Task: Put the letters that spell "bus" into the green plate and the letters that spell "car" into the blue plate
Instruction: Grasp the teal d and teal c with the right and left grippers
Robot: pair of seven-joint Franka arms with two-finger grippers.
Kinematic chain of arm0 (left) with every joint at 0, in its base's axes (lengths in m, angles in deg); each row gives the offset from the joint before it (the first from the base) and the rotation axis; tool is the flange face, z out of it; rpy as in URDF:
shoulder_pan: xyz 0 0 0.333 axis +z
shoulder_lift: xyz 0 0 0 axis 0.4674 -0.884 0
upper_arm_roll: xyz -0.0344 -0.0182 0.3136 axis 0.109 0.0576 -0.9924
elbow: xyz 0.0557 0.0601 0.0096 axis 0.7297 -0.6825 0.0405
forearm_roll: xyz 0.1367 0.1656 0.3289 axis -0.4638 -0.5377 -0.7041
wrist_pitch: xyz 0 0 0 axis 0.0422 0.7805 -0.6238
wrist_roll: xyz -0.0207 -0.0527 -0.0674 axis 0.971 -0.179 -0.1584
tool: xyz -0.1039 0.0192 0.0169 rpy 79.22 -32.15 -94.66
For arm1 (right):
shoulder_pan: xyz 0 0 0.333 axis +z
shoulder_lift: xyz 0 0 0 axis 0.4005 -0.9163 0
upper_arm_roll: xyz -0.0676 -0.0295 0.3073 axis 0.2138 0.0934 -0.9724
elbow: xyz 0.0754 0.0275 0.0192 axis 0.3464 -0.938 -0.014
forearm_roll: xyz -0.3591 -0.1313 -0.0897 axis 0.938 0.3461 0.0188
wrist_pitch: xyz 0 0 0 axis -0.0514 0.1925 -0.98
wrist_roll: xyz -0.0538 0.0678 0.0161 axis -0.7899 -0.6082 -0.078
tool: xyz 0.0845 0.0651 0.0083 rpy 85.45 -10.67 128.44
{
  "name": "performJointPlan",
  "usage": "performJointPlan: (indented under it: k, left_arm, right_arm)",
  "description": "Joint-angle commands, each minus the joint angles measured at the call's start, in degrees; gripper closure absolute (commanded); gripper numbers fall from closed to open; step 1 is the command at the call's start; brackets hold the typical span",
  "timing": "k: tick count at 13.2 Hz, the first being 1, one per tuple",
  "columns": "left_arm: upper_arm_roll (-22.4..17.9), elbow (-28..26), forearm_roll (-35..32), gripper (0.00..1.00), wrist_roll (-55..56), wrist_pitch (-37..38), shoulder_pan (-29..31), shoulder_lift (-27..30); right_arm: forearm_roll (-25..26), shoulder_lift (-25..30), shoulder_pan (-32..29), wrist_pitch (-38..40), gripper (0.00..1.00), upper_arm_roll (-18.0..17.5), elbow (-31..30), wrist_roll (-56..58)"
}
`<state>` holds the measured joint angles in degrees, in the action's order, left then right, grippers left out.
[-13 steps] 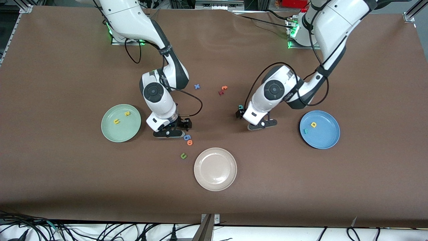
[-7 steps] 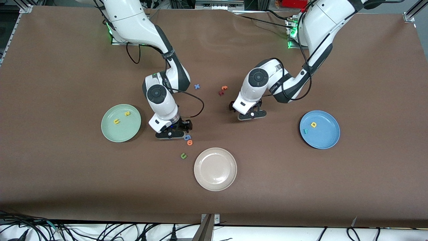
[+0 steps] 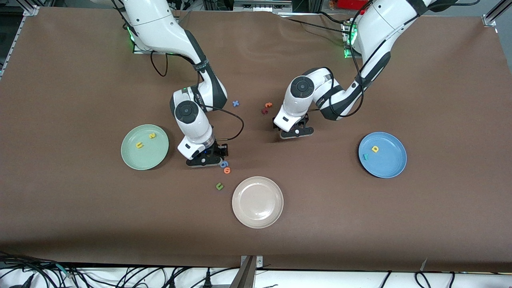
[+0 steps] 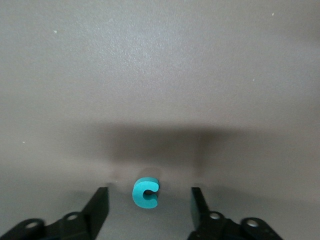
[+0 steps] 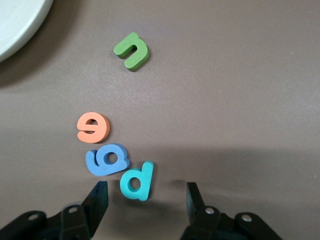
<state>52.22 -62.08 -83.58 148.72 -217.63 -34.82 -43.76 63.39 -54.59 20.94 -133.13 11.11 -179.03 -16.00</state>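
teal "c" now between left gripper

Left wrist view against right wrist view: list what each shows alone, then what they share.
Only the left wrist view: a teal "c" between the left gripper fingers. Only the right wrist view: a teal "b" between the right gripper fingers, a blue "g", an orange letter, a green "u", the cream plate's rim. Shared: brown table, open fingers.

Brown table with 3 plates: green plate, blue plate, cream plate, scattered foam letters.
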Motion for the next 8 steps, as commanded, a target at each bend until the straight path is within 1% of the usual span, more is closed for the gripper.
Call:
performJointPlan:
  k: [1,2,3,4,7,8]
  left_arm:
    - [-0.5,0.0,-2.6,0.30,1.9,-0.8,-0.7,-0.6]
    - [-0.5,0.0,-2.8,0.33,1.9,-0.8,-0.8,-0.7]
    - [-0.6,0.0,-3.3,0.37,2.0,-0.8,-1.0,-0.7]
    - [-0.6,0.0,-4.1,0.40,2.3,-0.8,-1.0,-1.0]
    - [-0.6,0.0,-6.8,0.48,4.5,-0.8,-1.1,-1.7]
    - [-0.6,0.0,-7.2,0.50,4.5,-0.8,-1.1,-2.0]
  right_arm:
    - [-0.6,-0.6,-0.1,-1.7,0.31,0.1,0.5,1.3]
    - [-0.6,-0.6,-0.1,-1.7,0.31,0.1,0.4,1.3]
    - [-0.5,-0.9,-0.1,-1.6,0.36,0.1,0.3,1.3]
    - [-0.6,-1.2,-0.1,-1.6,0.38,0.1,0.3,1.3]
    - [-0.6,-1.3,-0.1,-1.6,0.38,0.1,0.3,1.2]
    - [-0.6,-1.3,-0.1,-1.6,0.38,0.1,0.3,1.2]
